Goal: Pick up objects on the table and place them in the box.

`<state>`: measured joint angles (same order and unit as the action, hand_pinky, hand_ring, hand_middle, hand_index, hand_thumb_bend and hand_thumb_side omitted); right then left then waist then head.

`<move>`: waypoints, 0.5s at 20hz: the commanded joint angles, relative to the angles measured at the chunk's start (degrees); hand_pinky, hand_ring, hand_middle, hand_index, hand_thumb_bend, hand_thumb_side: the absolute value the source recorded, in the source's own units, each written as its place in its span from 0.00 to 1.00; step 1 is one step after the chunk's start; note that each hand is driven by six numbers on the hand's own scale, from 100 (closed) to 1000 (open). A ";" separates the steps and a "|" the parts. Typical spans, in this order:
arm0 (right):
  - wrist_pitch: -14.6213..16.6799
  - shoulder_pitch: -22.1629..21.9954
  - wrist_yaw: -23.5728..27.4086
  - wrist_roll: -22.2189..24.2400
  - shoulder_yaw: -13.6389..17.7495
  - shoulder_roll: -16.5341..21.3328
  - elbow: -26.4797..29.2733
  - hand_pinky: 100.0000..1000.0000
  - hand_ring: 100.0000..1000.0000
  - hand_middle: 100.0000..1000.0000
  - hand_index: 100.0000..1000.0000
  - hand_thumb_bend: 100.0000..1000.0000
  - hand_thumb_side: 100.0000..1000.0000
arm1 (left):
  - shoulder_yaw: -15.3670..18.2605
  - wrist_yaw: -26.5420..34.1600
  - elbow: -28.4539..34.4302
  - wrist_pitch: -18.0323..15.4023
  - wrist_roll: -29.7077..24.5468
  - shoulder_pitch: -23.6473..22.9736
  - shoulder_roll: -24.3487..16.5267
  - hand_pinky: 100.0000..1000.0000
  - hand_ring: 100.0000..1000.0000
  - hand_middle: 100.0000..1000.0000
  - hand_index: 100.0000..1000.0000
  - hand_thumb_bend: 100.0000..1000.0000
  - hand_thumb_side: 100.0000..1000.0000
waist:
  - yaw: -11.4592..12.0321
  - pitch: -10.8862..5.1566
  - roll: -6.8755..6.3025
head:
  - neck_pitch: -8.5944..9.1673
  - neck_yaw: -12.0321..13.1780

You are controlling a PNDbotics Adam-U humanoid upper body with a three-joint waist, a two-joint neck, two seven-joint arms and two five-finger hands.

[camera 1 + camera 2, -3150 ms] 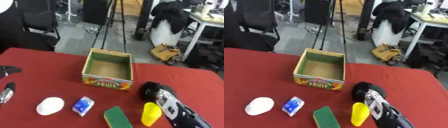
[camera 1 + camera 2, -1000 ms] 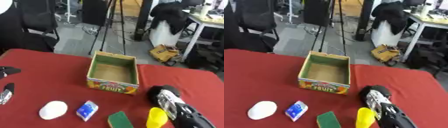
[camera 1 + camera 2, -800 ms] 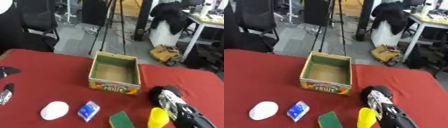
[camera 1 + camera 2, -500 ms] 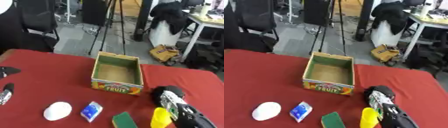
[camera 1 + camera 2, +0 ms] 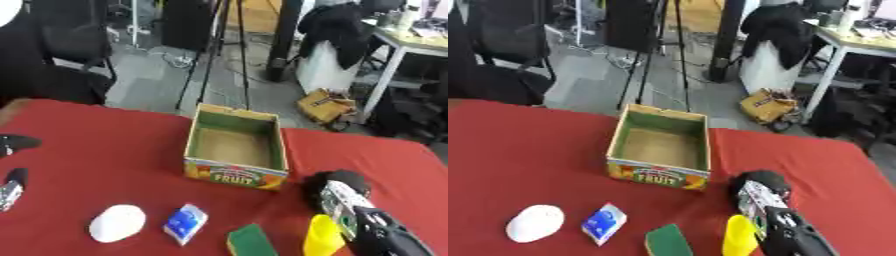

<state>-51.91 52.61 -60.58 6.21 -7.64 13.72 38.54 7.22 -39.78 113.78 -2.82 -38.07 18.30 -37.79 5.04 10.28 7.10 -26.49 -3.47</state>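
Observation:
An open cardboard box [image 5: 234, 149] with a "FRUIT" label stands empty at mid-table. In front of it lie a white oval thing [image 5: 116, 223], a small blue-and-white packet [image 5: 186, 223], a green sponge [image 5: 252, 241] and a yellow object [image 5: 322, 235]. My right hand [image 5: 335, 184], black with a silver wrist, comes in from the lower right. It sits just right of the box's front corner and above the yellow object, which lies beside the forearm. My left hand [image 5: 12, 186] shows at the left edge with spread fingers holding nothing.
The red table [image 5: 96, 145] ends just behind the box. Beyond it are the floor, a black office chair [image 5: 61, 50], a tripod [image 5: 223, 50] and a desk with a dark jacket [image 5: 350, 25] at the back right.
The red cloth has slid a little to the right with the things on it. The objects keep their places relative to the box, but my right hand has moved a little and closed.

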 commanded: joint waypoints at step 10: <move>-0.06 2.81 -0.84 3.69 -1.54 4.32 4.24 0.19 0.26 0.09 0.23 0.00 0.28 | 0.54 0.46 0.81 -0.11 -0.38 0.93 -1.74 0.92 0.97 0.91 1.00 0.00 0.87 | -0.88 -1.89 -0.50 | 0.04 0.27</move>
<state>-51.93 53.98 -60.83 9.29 -9.08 15.79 41.32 7.22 -39.58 113.78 -2.94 -38.34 18.41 -37.81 4.27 9.51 7.11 -26.49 -3.24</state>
